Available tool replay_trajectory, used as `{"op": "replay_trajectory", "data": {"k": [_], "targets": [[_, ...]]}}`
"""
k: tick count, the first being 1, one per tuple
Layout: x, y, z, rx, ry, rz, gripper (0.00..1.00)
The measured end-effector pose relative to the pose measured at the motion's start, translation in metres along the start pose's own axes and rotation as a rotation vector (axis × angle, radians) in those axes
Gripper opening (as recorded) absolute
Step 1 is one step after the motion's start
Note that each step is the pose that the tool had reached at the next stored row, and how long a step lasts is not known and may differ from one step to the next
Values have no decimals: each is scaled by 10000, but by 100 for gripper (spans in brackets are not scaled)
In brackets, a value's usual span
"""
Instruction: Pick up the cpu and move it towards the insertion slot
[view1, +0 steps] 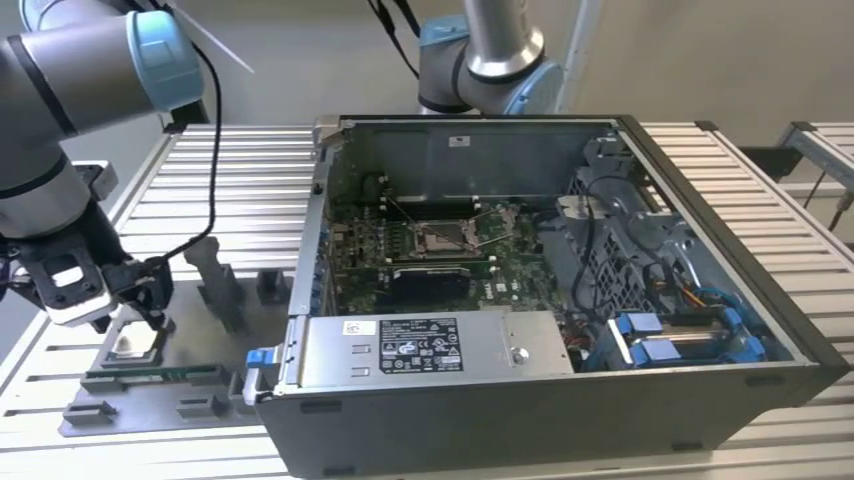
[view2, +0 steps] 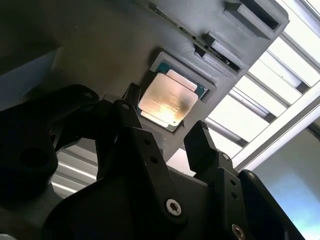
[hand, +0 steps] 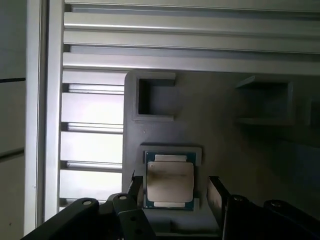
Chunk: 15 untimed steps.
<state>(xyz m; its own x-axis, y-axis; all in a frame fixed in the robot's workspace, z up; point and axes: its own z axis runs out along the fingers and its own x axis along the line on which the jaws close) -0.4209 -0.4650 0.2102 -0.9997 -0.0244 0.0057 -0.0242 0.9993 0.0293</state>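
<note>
The cpu (hand: 169, 181) is a pale silver square lying flat in a grey recess of the fixture plate (hand: 225, 145); it also shows in the second wrist view (view2: 167, 102) and as a small pale patch in the exterior view (view1: 128, 345). My gripper (hand: 175, 194) hangs just above it, open, with one black finger (view2: 127, 125) on each side of the chip and nothing held. In the exterior view the gripper (view1: 118, 322) is at the far left, outside the computer case. The insertion slot (view1: 441, 237), a silver-framed socket, sits on the motherboard inside the case.
The open computer case (view1: 694, 190) takes up the middle and the exterior view's right, with a power supply (view1: 427, 345) along its front. A green memory stick (view1: 160, 375) and grey posts (view1: 216, 282) stand on the fixture plate. A second arm (view1: 481, 60) rises behind the case.
</note>
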Motion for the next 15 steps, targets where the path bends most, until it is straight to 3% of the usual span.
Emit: {"op": "replay_trajectory", "data": {"k": [10,15], "targets": [[25,-4,168,36,-30,-11,100],[32,-11,199,38,-25,-217,100]]}}
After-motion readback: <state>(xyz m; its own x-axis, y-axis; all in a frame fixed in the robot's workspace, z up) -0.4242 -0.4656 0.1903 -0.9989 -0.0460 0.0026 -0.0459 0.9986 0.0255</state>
